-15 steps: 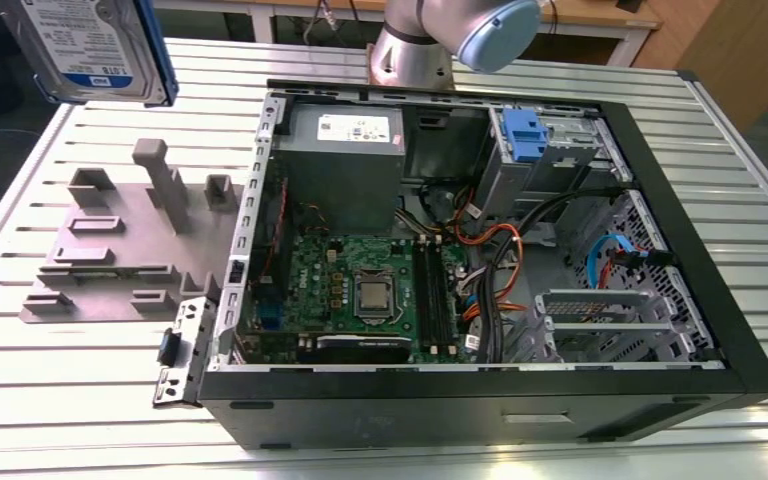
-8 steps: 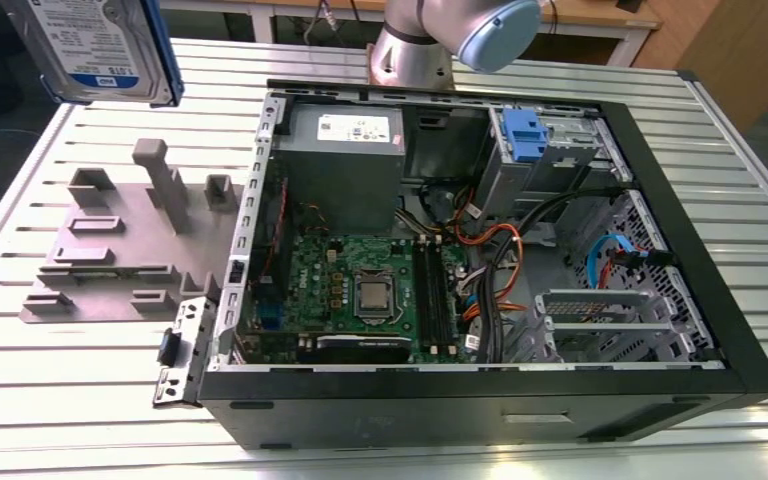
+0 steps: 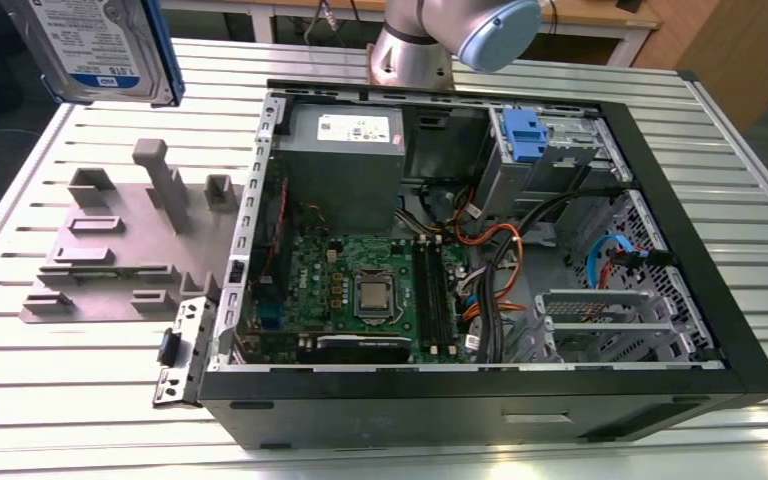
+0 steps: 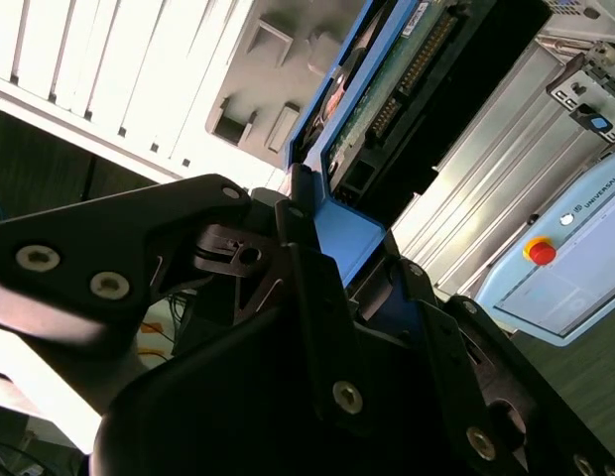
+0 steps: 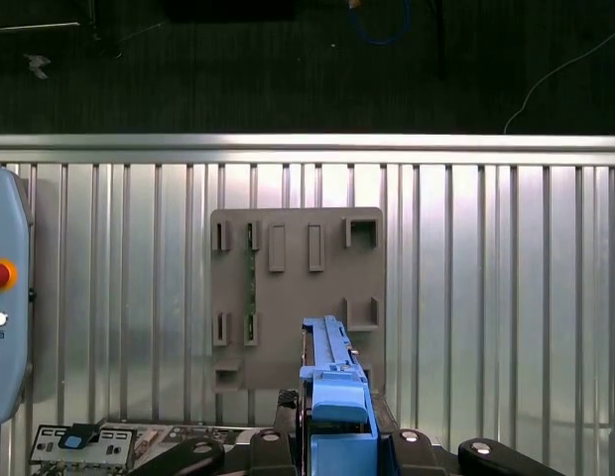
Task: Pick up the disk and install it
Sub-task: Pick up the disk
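The disk (image 3: 97,45), a silver drive with a white-and-blue label and blue rails, hangs in the air at the top of the exterior view's left, above the grey slotted stand (image 3: 124,240). In both wrist views my gripper (image 4: 327,248) (image 5: 337,436) is shut on the blue-railed edge of the disk (image 4: 357,109) (image 5: 332,367). The stand (image 5: 296,293) lies well below it, with a thin green memory stick in its slots. The open computer case (image 3: 491,240) sits to the exterior view's right of the stand.
Inside the case are a motherboard (image 3: 357,285), a power supply (image 3: 344,150), cables and a drive bay with a blue clip (image 3: 524,135). The arm's base (image 3: 418,50) stands behind the case. A teach pendant (image 5: 5,297) lies on the ribbed metal table (image 3: 77,400).
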Robot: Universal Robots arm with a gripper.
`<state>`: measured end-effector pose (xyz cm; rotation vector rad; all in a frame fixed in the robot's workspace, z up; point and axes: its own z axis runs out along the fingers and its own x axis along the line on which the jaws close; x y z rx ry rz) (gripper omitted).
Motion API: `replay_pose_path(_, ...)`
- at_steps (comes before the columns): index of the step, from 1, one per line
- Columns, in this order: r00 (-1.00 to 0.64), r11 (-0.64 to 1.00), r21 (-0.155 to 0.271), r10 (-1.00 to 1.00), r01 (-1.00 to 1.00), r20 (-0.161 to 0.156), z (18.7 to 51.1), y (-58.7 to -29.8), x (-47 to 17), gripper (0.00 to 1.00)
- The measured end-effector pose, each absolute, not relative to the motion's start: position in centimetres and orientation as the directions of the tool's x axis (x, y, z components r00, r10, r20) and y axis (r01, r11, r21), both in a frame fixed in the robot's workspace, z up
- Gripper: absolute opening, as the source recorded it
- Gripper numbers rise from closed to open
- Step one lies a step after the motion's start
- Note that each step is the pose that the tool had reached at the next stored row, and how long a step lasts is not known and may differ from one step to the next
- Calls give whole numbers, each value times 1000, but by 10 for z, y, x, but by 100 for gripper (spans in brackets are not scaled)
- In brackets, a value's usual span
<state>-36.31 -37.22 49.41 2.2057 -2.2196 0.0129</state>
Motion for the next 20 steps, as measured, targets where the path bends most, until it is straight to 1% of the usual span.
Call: replay_pose_path(20, -6, 6, 3, -1000, -1000, 15, 494, -372, -356, 36)
